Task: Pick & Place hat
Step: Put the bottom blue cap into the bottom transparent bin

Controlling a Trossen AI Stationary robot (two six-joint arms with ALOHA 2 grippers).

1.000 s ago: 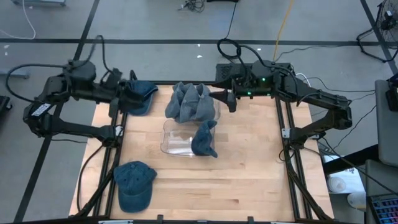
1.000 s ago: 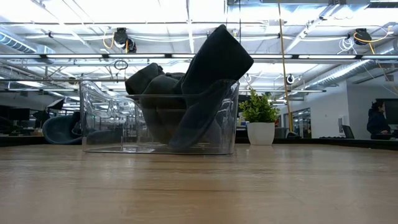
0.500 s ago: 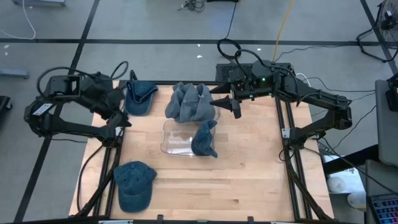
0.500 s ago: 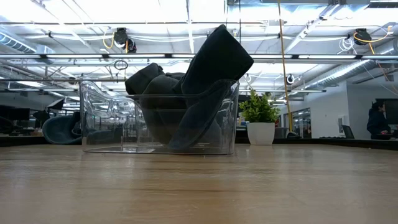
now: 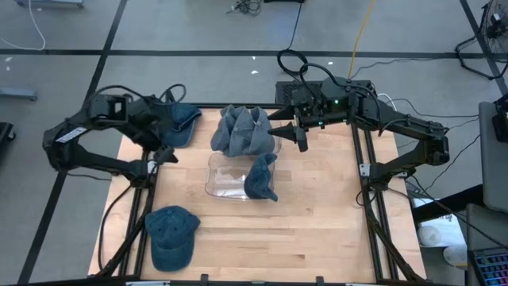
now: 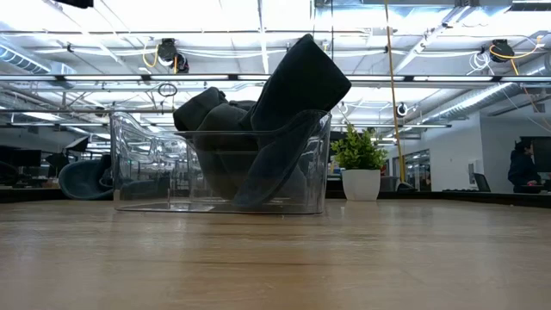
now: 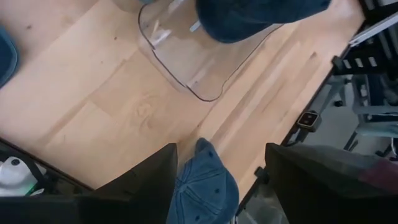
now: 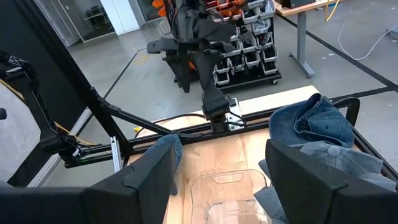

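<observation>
Nearest me, a blue denim cap [image 5: 171, 236] lies alone at the worktop's [image 5: 317, 222] front left corner. Further in, mid-worktop, a clear plastic bin [image 5: 226, 179] has one hat [image 5: 261, 176] draped over its right rim, with a heap of hats [image 5: 244, 131] at its far edge. Beyond, the left claw [image 5: 164, 151] hovers over the left edge, fingers spread and empty, a cap [image 5: 182, 123] behind it. The right claw [image 5: 300, 137] hangs open beside the heap, holding nothing.
</observation>
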